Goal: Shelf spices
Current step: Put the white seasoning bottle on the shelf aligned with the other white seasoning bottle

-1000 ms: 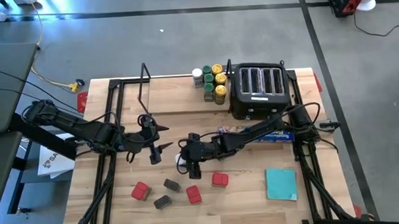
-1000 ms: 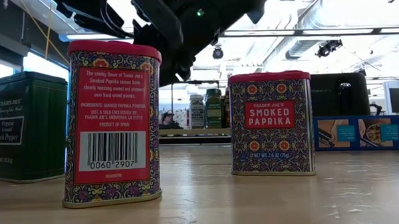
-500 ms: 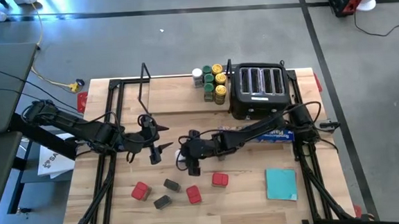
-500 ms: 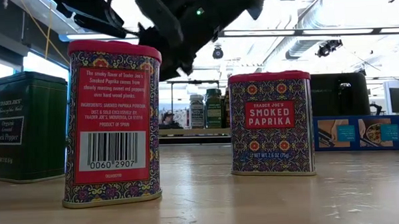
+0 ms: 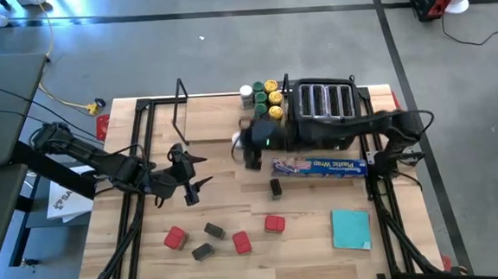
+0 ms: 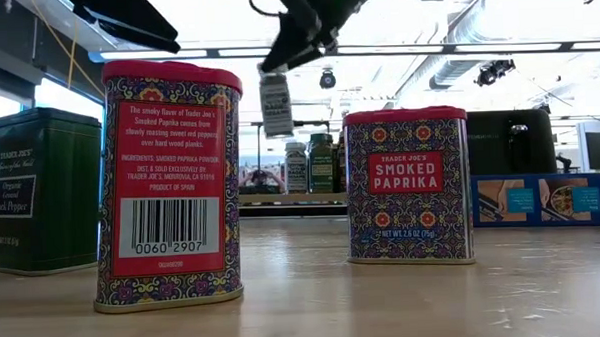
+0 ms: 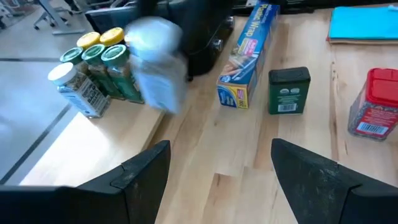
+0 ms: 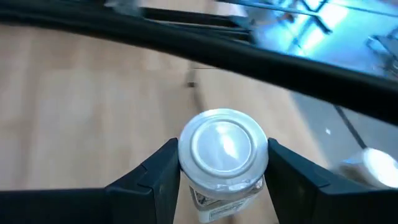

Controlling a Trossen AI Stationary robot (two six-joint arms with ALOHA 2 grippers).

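Observation:
My right gripper (image 5: pixel 240 145) is shut on a white-lidded spice jar (image 8: pixel 222 149), held in the air in front of the shelf (image 5: pixel 213 117). The shelf is a light-wood plank at the far side, and several jars (image 5: pixel 266 99) stand on it beside the toaster. In the low view the held jar (image 6: pixel 275 104) hangs below the fingers. My left gripper (image 5: pixel 191 176) hovers open at the table's left with nothing in it. Red tins (image 5: pixel 175 238) (image 5: pixel 274 224) and dark tins (image 5: pixel 214 232) (image 5: pixel 275 187) stand on the table. My right gripper pinches the jar between its two fingers (image 8: pixel 163 171), at the jar's sides just under the white lid (image 8: pixel 188 179). The fingers slant down from the table's right. The jar is lifted clear and hangs roughly upright, lid up.
A black four-slot toaster (image 5: pixel 325 109) stands at the far right next to the shelf's jars. A long blue wrap box (image 5: pixel 320 165) lies in front of it. A flat teal square (image 5: pixel 351 228) lies near right. A black wire upright (image 5: pixel 179 100) stands at the shelf's left end.
My right gripper has risen from the middle of the table and gone toward the far edge and the shelf. It carries the white-lidded jar, which is now lifted clear of the table. A dark tin that the arm covered now shows.

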